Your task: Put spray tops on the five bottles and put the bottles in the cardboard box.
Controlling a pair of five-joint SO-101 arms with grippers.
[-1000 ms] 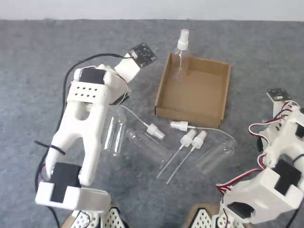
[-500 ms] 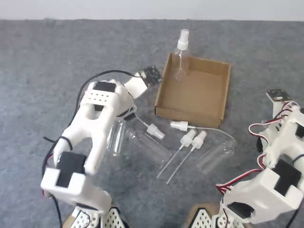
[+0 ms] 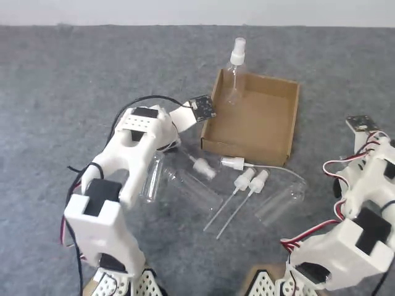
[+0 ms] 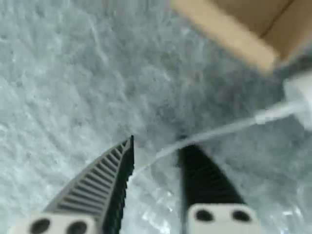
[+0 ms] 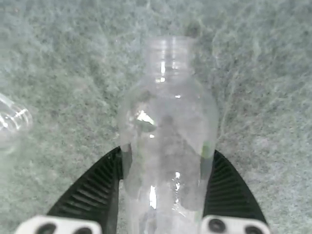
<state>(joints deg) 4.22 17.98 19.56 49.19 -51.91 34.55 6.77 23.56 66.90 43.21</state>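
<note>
My left gripper point(image 3: 179, 148) is low over the carpet by the near left corner of the cardboard box point(image 3: 244, 150). In the left wrist view it point(image 4: 158, 146) is open, with the thin tube of a spray top point(image 4: 298, 97) lying between its fingers. That spray top point(image 3: 202, 168) rests by a clear bottle point(image 3: 194, 188) lying on its side. Another bottle point(image 3: 235, 74) with its top on stands in the box's far corner. My right gripper point(image 5: 165, 156) is shut on an uncapped clear bottle point(image 5: 165, 117), neck pointing away.
Three more spray tops point(image 3: 233, 163) point(image 3: 245, 179) point(image 3: 259, 180) lie in front of the box. An open bottle point(image 3: 151, 176) lies under the left arm and another point(image 3: 281, 200) to the right. The right arm point(image 3: 364, 216) is folded at the near right.
The left arm has dipped by the box's near left corner, bringing its gripper down over the spray top's tube. The right arm has not moved.
</note>
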